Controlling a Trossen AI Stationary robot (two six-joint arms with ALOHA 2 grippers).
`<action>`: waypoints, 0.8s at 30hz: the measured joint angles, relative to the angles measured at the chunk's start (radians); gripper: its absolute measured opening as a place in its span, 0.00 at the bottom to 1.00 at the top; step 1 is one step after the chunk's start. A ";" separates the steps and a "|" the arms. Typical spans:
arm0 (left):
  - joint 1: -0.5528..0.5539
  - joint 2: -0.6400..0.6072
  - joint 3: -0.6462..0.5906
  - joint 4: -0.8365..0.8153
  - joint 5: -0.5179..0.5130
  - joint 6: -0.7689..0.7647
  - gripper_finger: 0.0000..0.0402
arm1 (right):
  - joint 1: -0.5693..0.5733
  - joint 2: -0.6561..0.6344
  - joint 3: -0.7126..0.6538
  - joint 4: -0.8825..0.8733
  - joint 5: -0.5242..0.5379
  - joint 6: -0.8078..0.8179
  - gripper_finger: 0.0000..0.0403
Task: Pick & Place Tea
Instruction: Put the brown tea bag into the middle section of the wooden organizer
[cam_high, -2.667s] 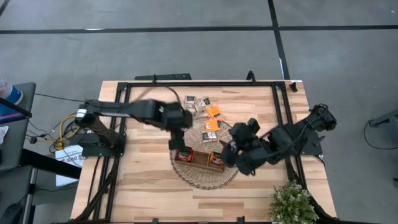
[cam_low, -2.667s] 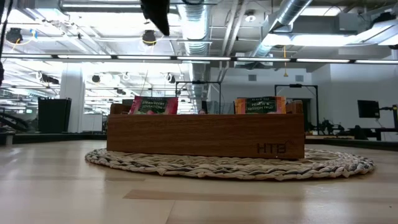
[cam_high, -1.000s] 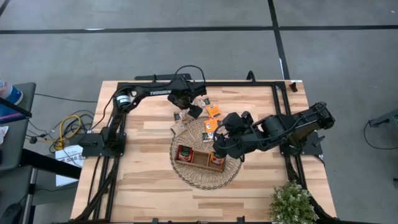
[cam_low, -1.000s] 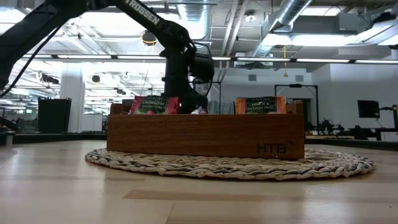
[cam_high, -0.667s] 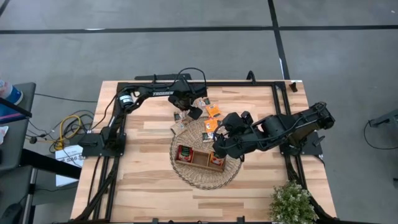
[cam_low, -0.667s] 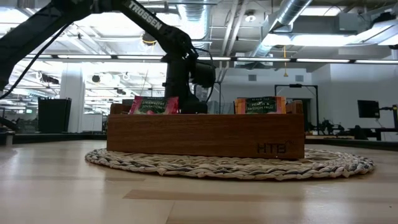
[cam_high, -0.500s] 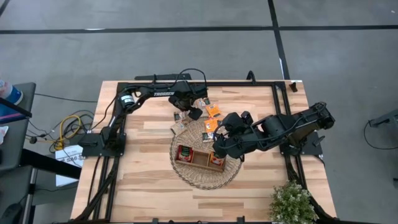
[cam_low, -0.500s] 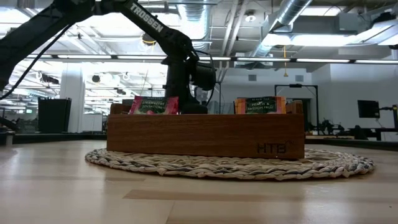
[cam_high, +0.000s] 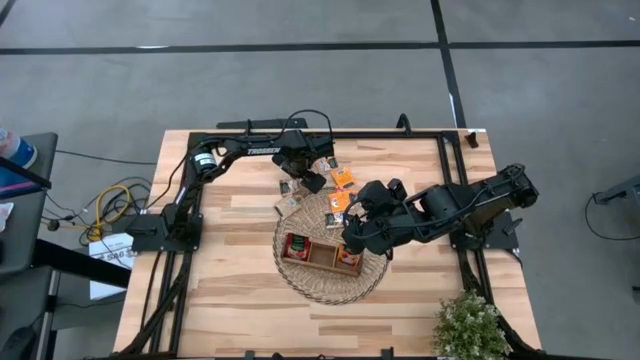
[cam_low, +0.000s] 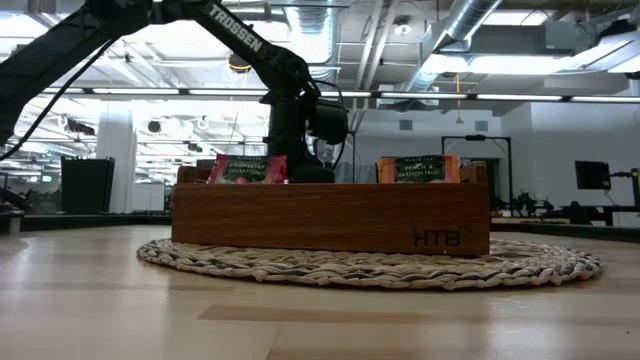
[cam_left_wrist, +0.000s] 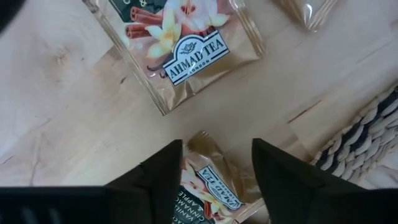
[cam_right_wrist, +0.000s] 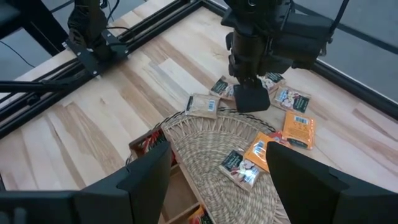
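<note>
Loose tea sachets lie flat at the table's far middle: pale ones (cam_high: 303, 163), orange ones (cam_high: 343, 179), some on the wicker basket's far rim (cam_high: 340, 205). My left gripper (cam_high: 308, 181) is down among them, open. In the left wrist view its fingers (cam_left_wrist: 216, 146) stand on either side of a pale sachet (cam_left_wrist: 208, 180); another pale sachet (cam_left_wrist: 186, 43) lies beyond. My right gripper (cam_high: 352, 240) hovers open over the basket, near the wooden tray (cam_high: 322, 253). A red sachet (cam_low: 245, 168) and an orange one (cam_low: 418, 168) stand in the tray. My left gripper comes from above, pointing down, with one finger (cam_left_wrist: 165, 171) on each side of the pale sachet's corner (cam_left_wrist: 202, 140). That sachet lies flat on the table. I cannot tell whether the fingers touch it.
The round wicker basket (cam_high: 300, 285) lies flat mid-table under the tray. A potted plant (cam_high: 468, 325) stands at the near right corner. Black frame rails (cam_high: 320, 134) run along the far, left and right edges. Bare wood lies at the near left.
My left gripper has moved down onto the loose sachets at the far side and dropped behind the tray in the low view. The right arm has shifted slightly toward the far side.
</note>
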 joint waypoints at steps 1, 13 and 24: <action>0.000 0.000 0.000 -0.002 0.000 0.004 0.41 | 0.000 0.000 0.000 0.000 0.002 0.000 0.63; 0.000 0.000 0.000 -0.001 0.000 0.017 0.03 | 0.000 0.000 0.000 0.016 0.003 0.000 0.63; 0.000 -0.072 0.002 -0.052 0.012 0.046 0.00 | 0.000 0.000 0.000 0.015 0.003 -0.009 0.63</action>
